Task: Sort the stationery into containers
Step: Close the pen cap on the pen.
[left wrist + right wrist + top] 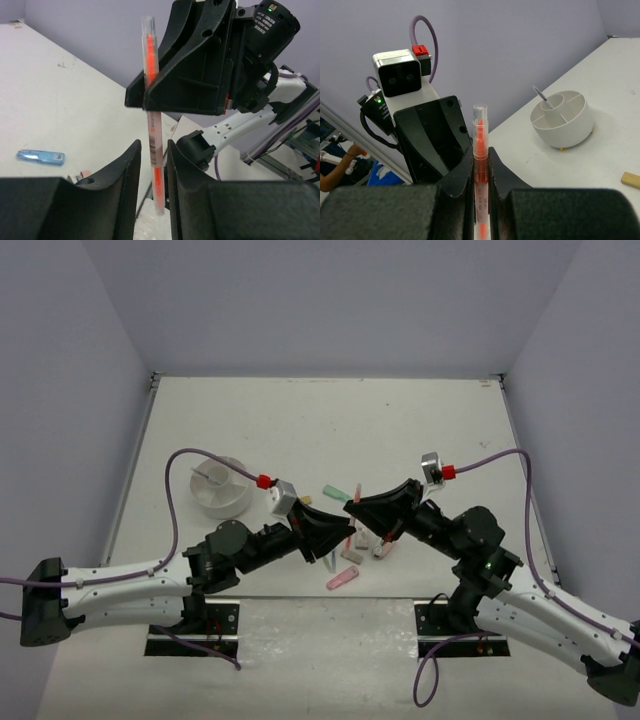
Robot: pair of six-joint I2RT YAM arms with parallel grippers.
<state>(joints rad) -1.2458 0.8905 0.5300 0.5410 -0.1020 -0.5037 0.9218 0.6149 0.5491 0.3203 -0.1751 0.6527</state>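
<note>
My right gripper (pixel 480 156) is shut on an orange pen (pixel 479 142) with a clear cap and holds it above the table. In the top view the right gripper (pixel 366 510) faces my left gripper (pixel 326 538) nose to nose. In the left wrist view the orange pen (pixel 150 75) passes between the fingers of my left gripper (pixel 152 146). Those jaws stand open, with a small gap on each side of the pen. The round white compartmented holder (pixel 220 487) stands at the left, also seen in the right wrist view (pixel 562 120), with a thin grey pen (pixel 540 96) in it.
Loose stationery lies under and around the grippers: a green marker (pixel 335 490), a pink marker (pixel 343 578), a blue marker (pixel 41 156) and a tan eraser (pixel 631 179). Purple cables arch over both wrists.
</note>
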